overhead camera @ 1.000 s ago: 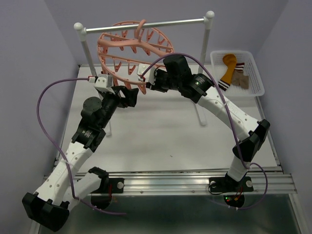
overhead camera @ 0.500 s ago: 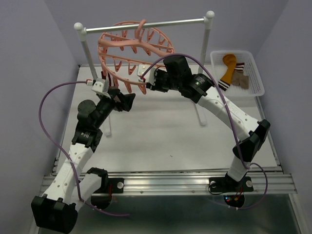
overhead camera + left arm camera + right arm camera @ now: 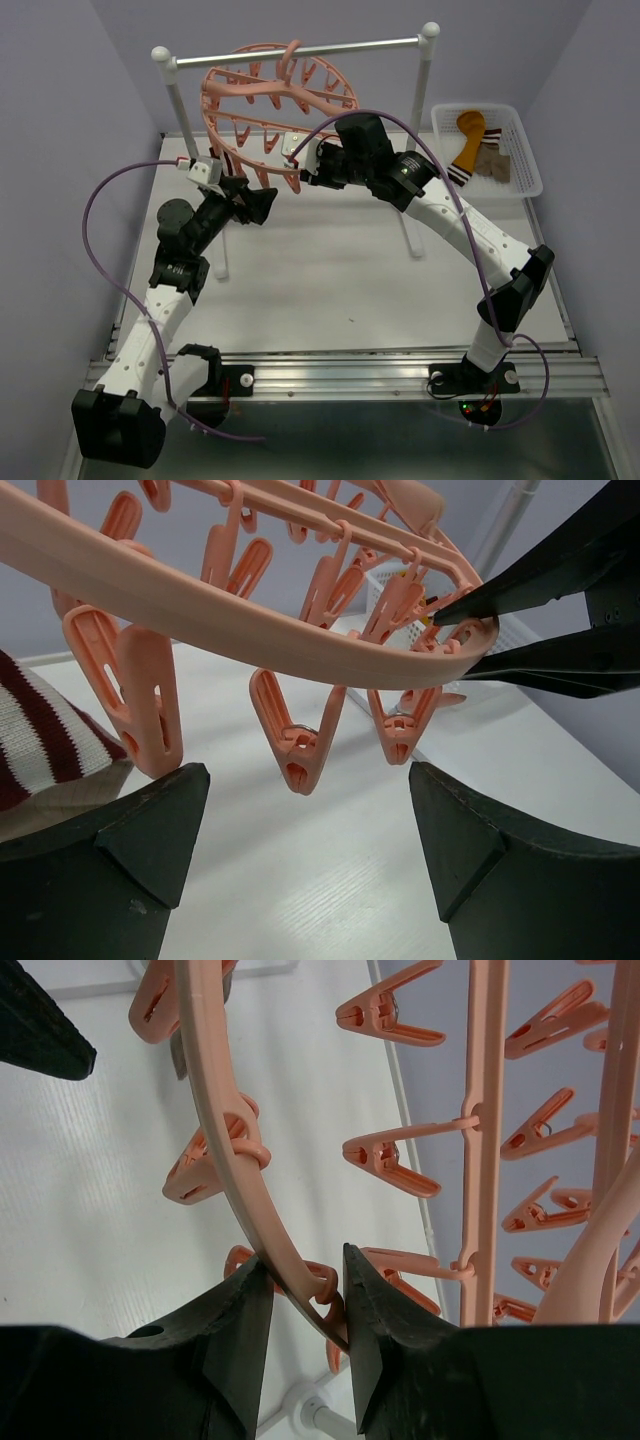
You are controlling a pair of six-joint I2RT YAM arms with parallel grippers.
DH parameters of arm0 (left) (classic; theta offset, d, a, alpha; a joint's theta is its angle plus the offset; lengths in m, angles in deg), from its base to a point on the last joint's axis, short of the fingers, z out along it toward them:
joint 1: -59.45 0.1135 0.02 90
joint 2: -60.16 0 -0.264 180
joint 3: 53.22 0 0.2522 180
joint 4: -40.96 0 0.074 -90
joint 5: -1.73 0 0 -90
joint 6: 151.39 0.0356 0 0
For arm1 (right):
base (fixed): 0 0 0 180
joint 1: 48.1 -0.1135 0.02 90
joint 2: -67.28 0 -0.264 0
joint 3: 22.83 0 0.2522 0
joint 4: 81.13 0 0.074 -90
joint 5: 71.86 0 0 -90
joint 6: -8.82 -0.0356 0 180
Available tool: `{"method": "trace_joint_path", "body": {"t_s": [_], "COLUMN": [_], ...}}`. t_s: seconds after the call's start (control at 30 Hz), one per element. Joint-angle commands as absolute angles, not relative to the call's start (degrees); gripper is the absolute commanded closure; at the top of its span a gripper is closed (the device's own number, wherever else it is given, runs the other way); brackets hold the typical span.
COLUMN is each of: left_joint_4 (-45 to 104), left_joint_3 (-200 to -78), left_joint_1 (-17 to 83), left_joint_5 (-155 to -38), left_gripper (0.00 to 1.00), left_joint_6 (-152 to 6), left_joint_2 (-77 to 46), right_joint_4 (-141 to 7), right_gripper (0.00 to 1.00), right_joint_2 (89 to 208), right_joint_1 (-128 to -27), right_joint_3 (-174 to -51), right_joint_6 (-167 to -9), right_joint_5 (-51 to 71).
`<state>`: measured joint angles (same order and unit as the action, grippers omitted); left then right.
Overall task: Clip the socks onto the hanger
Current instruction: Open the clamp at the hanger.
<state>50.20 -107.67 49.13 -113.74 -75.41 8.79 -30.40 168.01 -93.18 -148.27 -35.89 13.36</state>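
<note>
The salmon-pink hanger (image 3: pixel 275 95) hangs by its hook from the rail, its ring tilted. My right gripper (image 3: pixel 297 158) is shut on the ring's near rim (image 3: pixel 225 1130), and its dark fingers (image 3: pixel 540 590) pinch that rim in the left wrist view. My left gripper (image 3: pixel 262 203) is open just below the rim, with empty clips (image 3: pixel 298 750) dangling above the gap (image 3: pixel 302 825). A sock with a dark red and white striped cuff (image 3: pixel 40 740) shows at the far left beside a clip (image 3: pixel 140 695); whether the clip holds it I cannot tell. More socks (image 3: pixel 478 150) lie in the basket.
A white basket (image 3: pixel 530 150) stands at the back right of the table. The metal rail (image 3: pixel 330 47) spans two white posts (image 3: pixel 170 100) (image 3: pixel 425 70), whose feet rest on the white tabletop (image 3: pixel 330 270). Purple cables loop off both arms.
My left arm has shifted slightly and its gripper has come down a little, but stays under the ring's near rim. The right arm and the hanger have not moved.
</note>
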Motion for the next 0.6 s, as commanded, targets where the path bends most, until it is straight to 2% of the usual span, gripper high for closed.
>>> {"method": "trace_joint_path", "body": {"t_s": [0.0,0.57], "left_joint_4": [55.58,59.89], "left_joint_3": [-109.08,-110.75], "left_joint_1": [50.66,52.16], "left_joint_5": [-116.83,-119.56], "left_gripper": [0.07,0.16], "left_joint_6": [-76.33,-76.42], "left_joint_2": [8.13,4.18], "right_joint_4": [-32.39,-32.3], "right_gripper": [0.62,0.62], "right_joint_2": [165.46,165.98], "right_joint_1": [-92.92,-92.92], "right_joint_3": [-148.83,-149.36], "right_joint_6": [-37.33,-36.8], "right_joint_5": [14.97,15.24]}}
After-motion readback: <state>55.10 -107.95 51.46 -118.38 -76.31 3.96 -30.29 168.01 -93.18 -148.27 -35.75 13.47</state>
